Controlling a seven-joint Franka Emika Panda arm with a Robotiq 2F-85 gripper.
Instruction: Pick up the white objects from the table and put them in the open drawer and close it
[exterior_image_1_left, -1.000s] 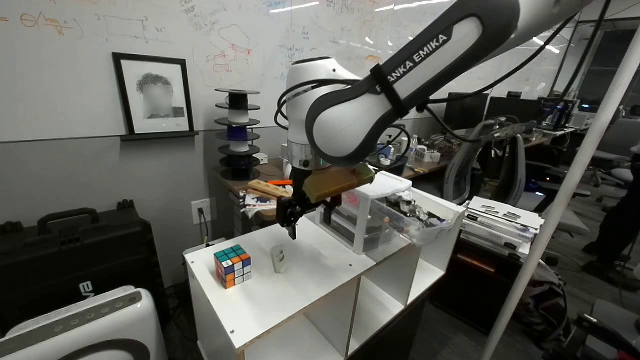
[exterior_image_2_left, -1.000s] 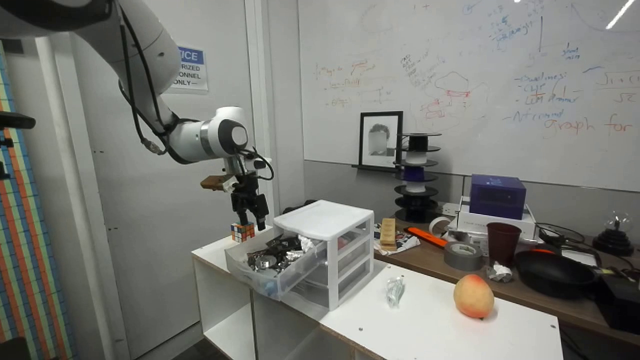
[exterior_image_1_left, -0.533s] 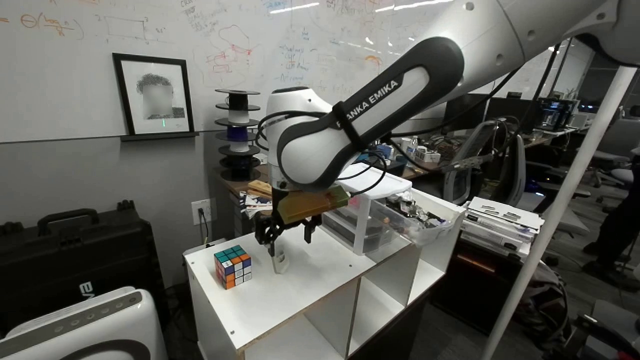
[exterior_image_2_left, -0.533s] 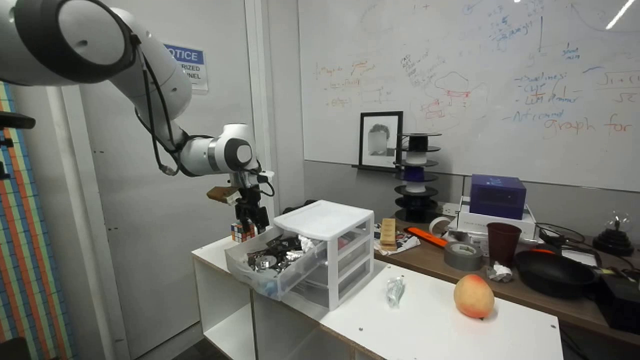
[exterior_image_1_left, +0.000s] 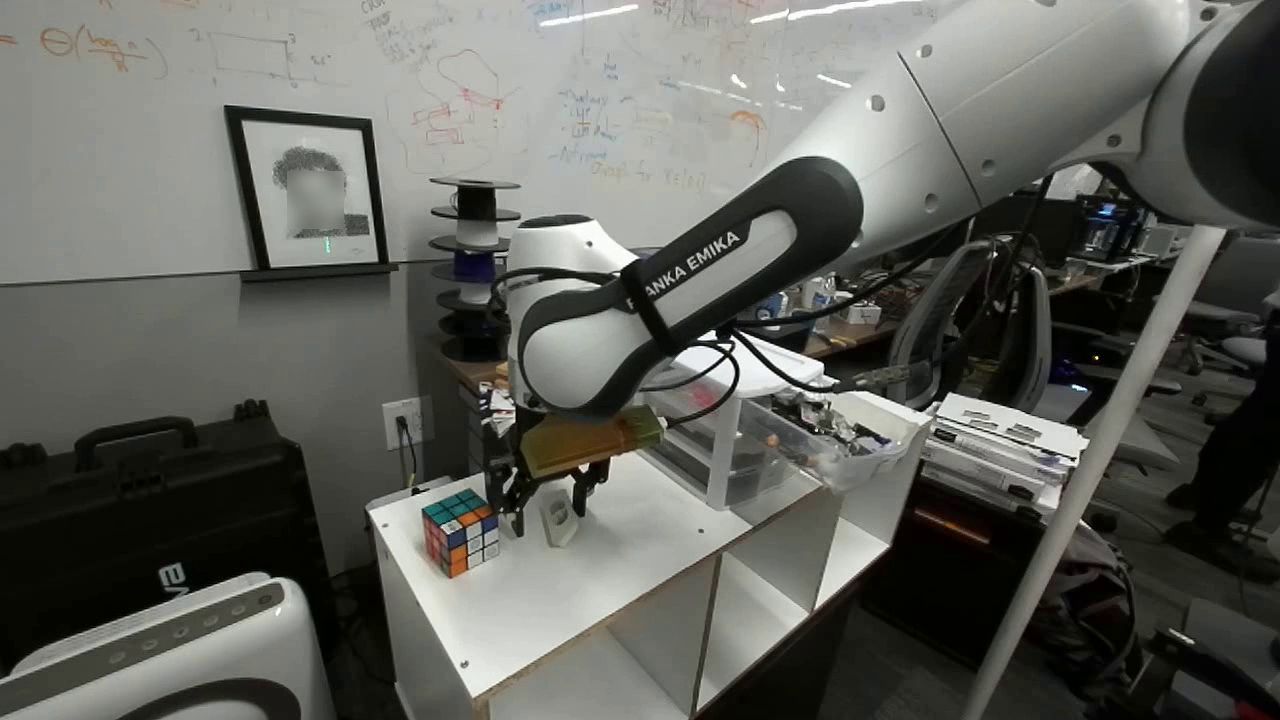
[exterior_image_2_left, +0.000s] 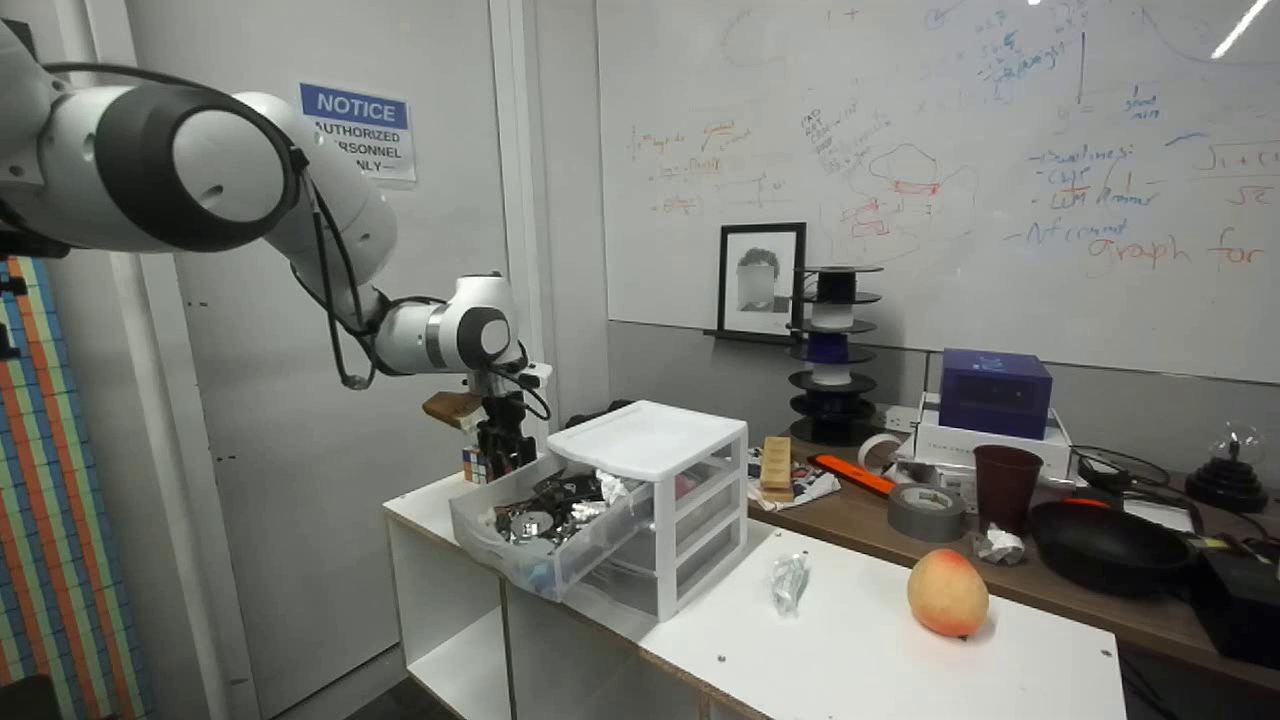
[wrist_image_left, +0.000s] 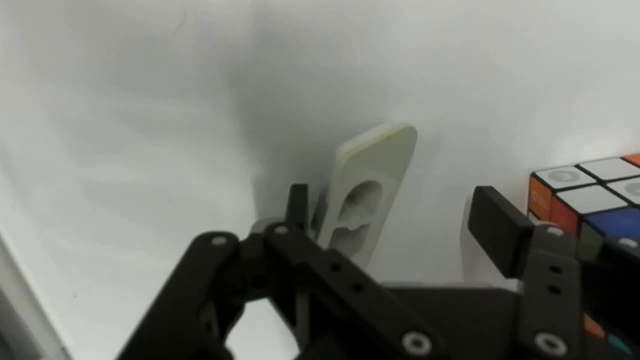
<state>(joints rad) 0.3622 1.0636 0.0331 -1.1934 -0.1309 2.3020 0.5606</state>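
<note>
White oblong piece (wrist_image_left: 380, 170), two hollows in its face, sits on the table (exterior_image_1_left: 530, 610) between the jaws of the gripper (exterior_image_1_left: 549, 523). These stand apart, low down, with the piece closer to the jaw farther from the puzzle cube (exterior_image_1_left: 460, 532); whether that jaw touches it, I cannot tell. The cube is just outside the opposite jaw, contact unclear. On the other side of the jaws, apart from them, stands the drawer unit (exterior_image_2_left: 650, 440), its top drawer (exterior_image_2_left: 605, 540) pulled out and filled with dark and silvery bits (exterior_image_2_left: 560, 505). Past the unit, as seen from the jaws, a clear packet (exterior_image_2_left: 790, 583) and a yellow-red fruit (exterior_image_2_left: 948, 592) rest on the table.
</note>
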